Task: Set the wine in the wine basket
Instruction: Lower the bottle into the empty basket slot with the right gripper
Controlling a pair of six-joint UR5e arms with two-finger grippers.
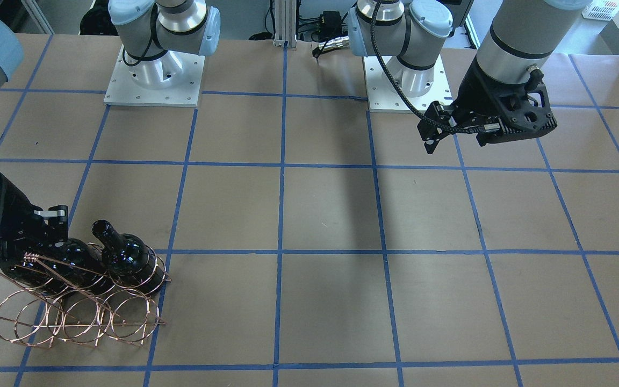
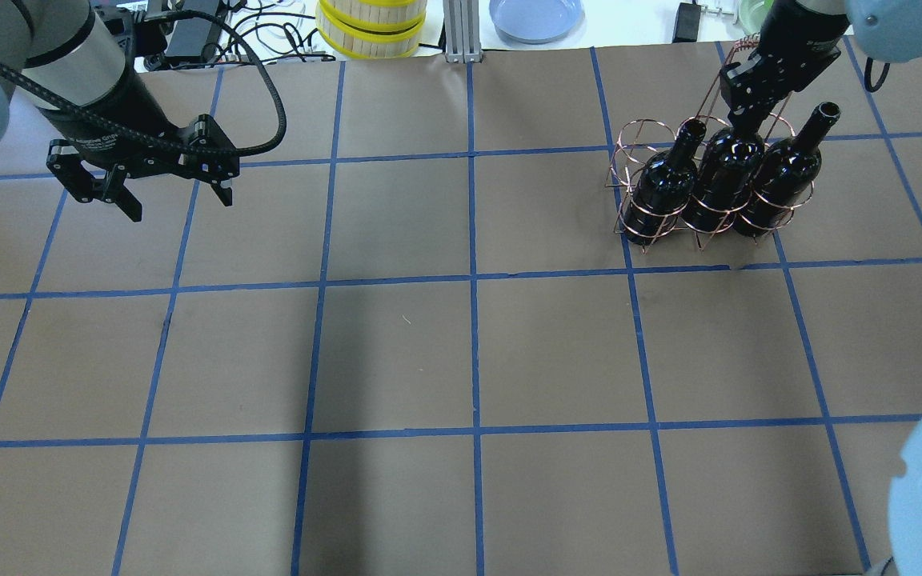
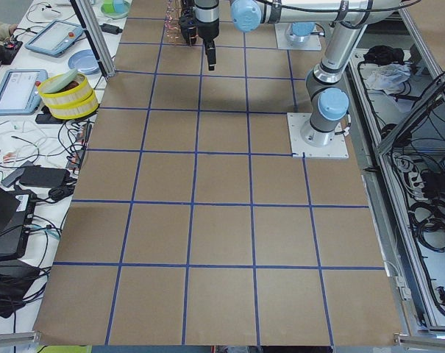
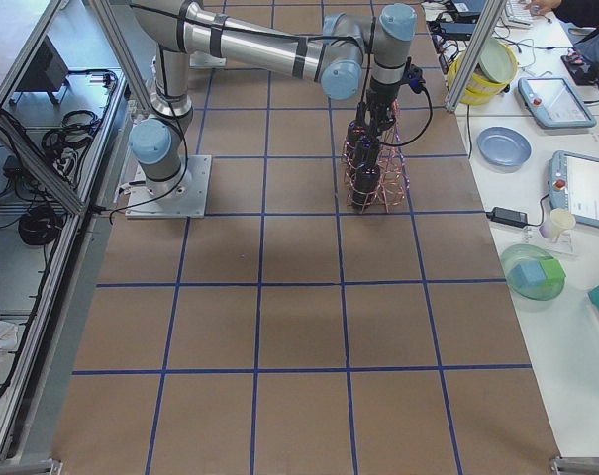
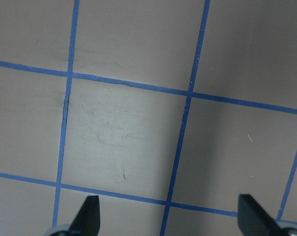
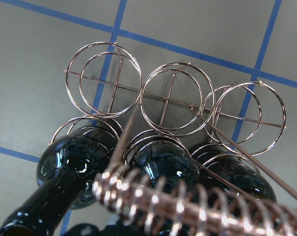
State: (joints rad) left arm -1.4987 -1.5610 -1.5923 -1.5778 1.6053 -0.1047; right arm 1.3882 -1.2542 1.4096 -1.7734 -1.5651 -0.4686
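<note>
The copper wire wine basket (image 2: 643,138) stands at the table's far right and holds three near-black wine bottles side by side. The left bottle (image 2: 663,186) and the right bottle (image 2: 783,180) show their open necks. My right gripper (image 2: 749,112) sits over the neck of the middle bottle (image 2: 723,178) and hides it; I cannot tell whether its fingers grip the neck. The right wrist view shows the three bottle bodies (image 6: 163,164) in the near rings, empty rings (image 6: 105,78) beyond, and the coiled handle (image 6: 187,209) in front. My left gripper (image 2: 177,196) is open and empty above the table's far left.
Yellow-banded round containers (image 2: 370,24) and a blue plate (image 2: 535,14) stand on the bench beyond the table's far edge. The two arm bases (image 1: 155,75) are bolted at the robot's side. Blue tape lines grid the brown table.
</note>
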